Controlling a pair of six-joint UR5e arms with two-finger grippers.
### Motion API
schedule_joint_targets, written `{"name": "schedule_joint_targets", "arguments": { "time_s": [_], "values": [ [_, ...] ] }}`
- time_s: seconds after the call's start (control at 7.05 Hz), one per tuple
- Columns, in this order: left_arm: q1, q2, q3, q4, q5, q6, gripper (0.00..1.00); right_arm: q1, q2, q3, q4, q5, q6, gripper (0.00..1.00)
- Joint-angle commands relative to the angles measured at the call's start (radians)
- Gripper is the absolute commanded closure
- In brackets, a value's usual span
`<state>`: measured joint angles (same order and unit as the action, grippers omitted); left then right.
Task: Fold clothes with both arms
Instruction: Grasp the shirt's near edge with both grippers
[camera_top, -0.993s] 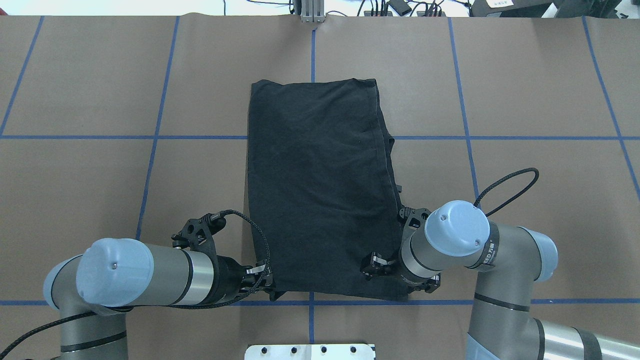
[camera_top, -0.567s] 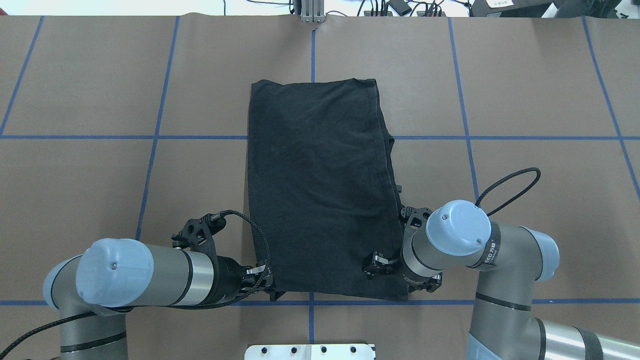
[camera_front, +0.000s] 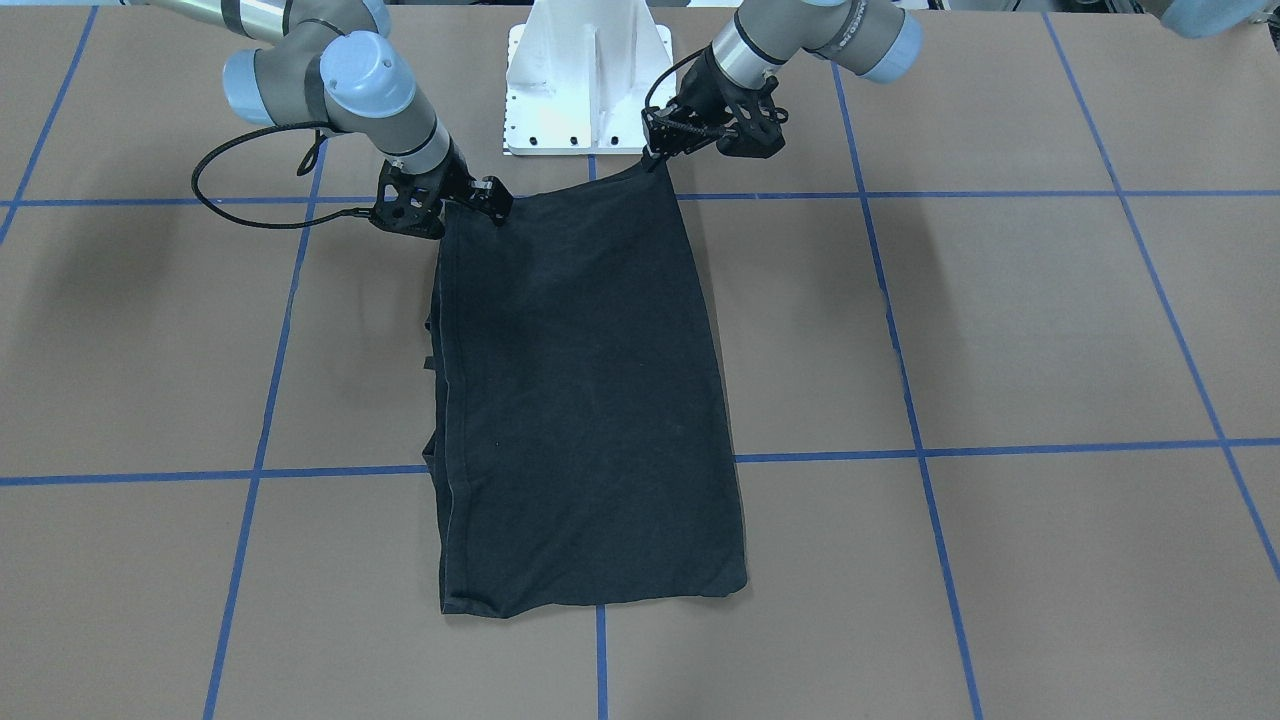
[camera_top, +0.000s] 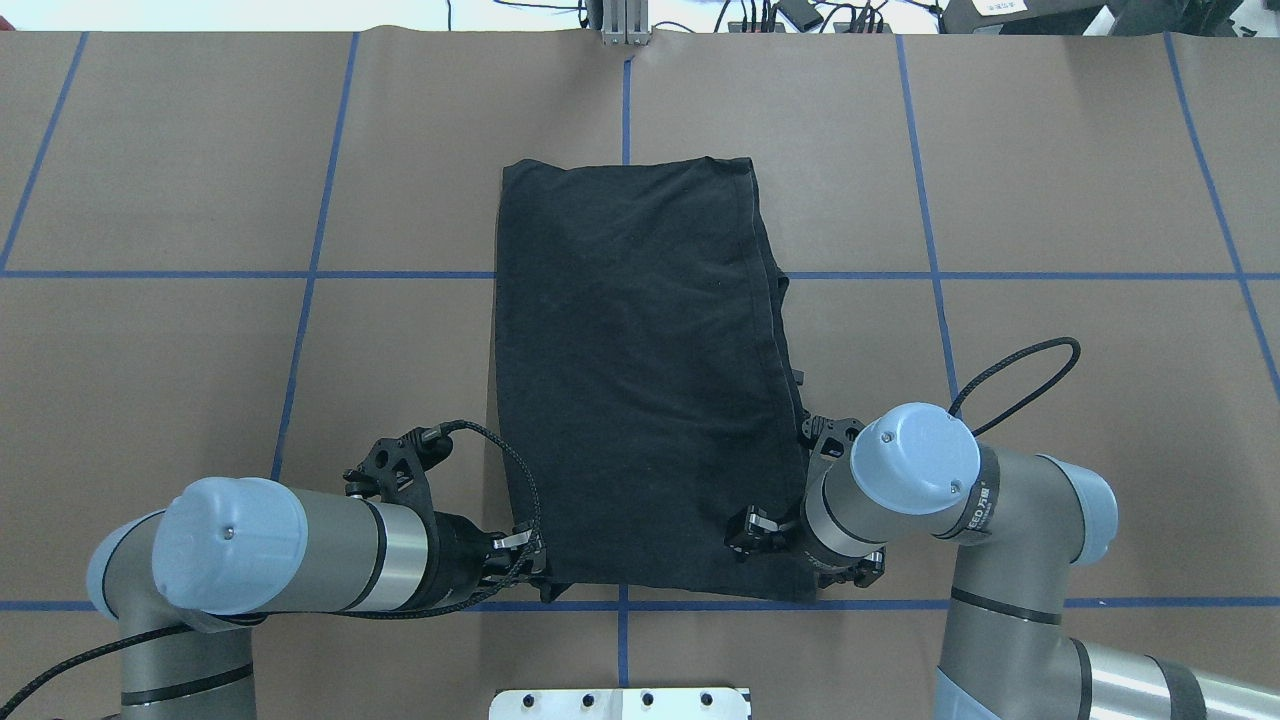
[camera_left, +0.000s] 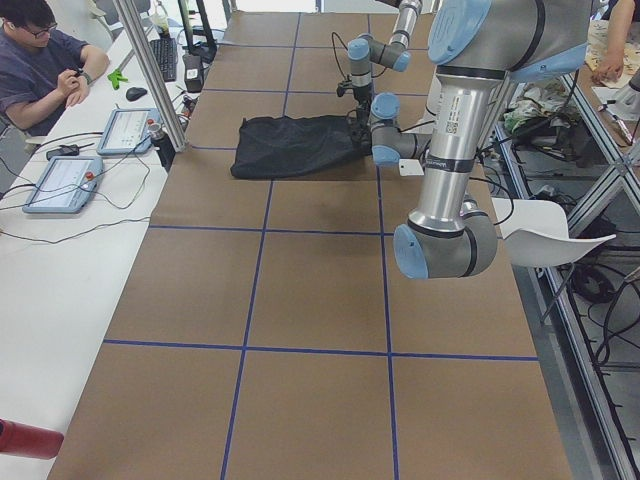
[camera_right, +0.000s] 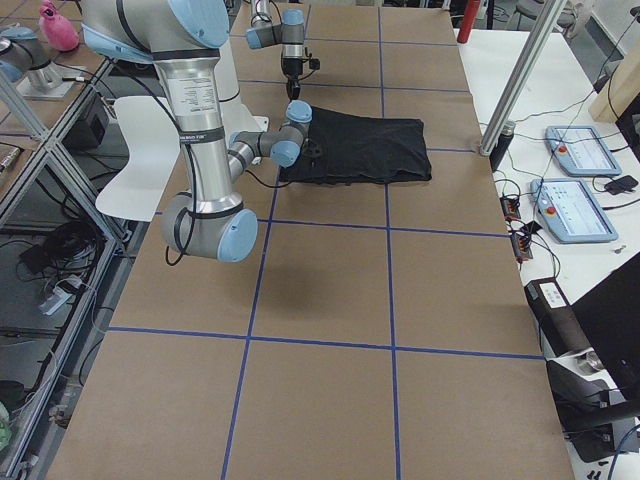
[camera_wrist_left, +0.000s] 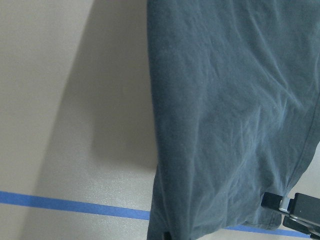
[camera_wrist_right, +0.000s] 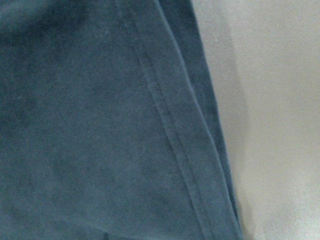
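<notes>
The black T-shirt lies on the brown table as a long rectangle folded lengthwise, print hidden; it also shows in the front view. My left gripper is shut on its near left corner, which rises to the gripper in the front view. My right gripper is open at the near right corner, seen low on the table in the front view. The near edge slopes down slack between them. Both wrist views show mostly cloth: the left, the right.
The white pedestal stands just behind the near edge of the shirt, between the arms. Blue tape lines cross the brown table. An operator sits at a side bench with tablets beyond the far edge.
Nothing has visibly changed beyond a very slight shift of my right wrist and its cable.
</notes>
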<state>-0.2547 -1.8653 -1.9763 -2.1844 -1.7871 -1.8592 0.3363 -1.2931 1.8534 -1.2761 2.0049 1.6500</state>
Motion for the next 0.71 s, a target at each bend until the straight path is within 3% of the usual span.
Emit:
{"name": "schedule_joint_targets", "arguments": {
  "time_s": [0.0, 0.43, 0.57],
  "values": [
    [0.0, 0.0, -0.001, 0.0, 0.0, 0.0, 1.0, 0.001, 0.0, 0.0, -0.005, 0.0, 0.0, 0.02],
    [0.0, -0.002, -0.001, 0.0, 0.0, 0.0, 1.0, 0.001, 0.0, 0.0, -0.009, 0.0, 0.001, 0.07],
    [0.0, -0.002, -0.001, 0.0, 0.0, 0.0, 1.0, 0.0, 0.0, 0.0, -0.009, 0.0, 0.001, 0.2]
  ]
}}
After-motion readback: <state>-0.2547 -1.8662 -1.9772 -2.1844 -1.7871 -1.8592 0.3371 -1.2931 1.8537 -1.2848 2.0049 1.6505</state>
